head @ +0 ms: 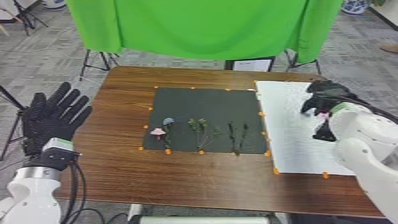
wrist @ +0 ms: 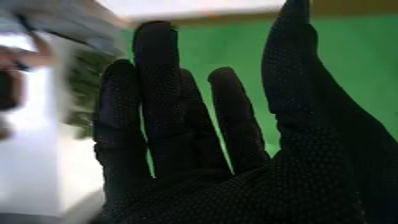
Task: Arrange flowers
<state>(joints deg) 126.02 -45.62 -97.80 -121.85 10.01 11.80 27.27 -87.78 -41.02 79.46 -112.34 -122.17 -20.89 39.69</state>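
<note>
Flowers lie on the dark mat; over the white board, the right hand holds its fingers straight, thumb apart. The left hand is spread wide.

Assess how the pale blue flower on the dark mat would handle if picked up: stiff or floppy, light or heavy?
The pale blue flower looks slim-stemmed and nearly straight, so it is probably fairly stiff and light. Its head is wider than the stem, so gripped low it might tip head-first.
</note>
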